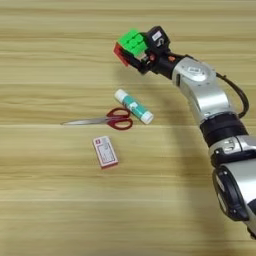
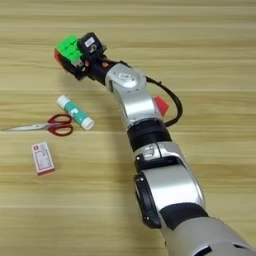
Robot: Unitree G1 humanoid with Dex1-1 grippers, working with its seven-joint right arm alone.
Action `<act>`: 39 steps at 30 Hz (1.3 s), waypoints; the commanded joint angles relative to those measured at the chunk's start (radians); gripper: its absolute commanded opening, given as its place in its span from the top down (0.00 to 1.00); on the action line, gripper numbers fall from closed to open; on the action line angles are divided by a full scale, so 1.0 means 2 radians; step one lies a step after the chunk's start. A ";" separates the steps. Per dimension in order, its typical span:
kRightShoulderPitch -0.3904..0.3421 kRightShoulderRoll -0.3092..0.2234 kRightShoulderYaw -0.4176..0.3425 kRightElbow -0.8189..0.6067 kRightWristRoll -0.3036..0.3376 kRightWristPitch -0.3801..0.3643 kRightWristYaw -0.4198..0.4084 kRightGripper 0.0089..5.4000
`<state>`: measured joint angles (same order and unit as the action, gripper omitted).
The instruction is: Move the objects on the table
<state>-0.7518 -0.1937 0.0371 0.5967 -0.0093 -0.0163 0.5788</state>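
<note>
Green, red and yellow puzzle cube (image 1: 129,46) gripped between black fingers of right gripper (image 1: 141,50) towards far table (image 1: 45,210) edge, glue stick (image 1: 133,106), red-handled scissors (image 1: 102,120), card box (image 1: 105,151) mid-table, small red cube (image 2: 161,105) beside forearm.

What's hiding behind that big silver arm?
A small red cube peeks out behind the forearm in the right eye view only; most of it is covered. Whatever else lies beneath is hidden.
</note>
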 commanded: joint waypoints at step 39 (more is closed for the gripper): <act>0.083 -0.152 0.009 -0.250 0.148 0.010 0.359 0.38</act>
<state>-0.5465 -0.4518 0.0526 0.1268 0.2603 0.0612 1.2558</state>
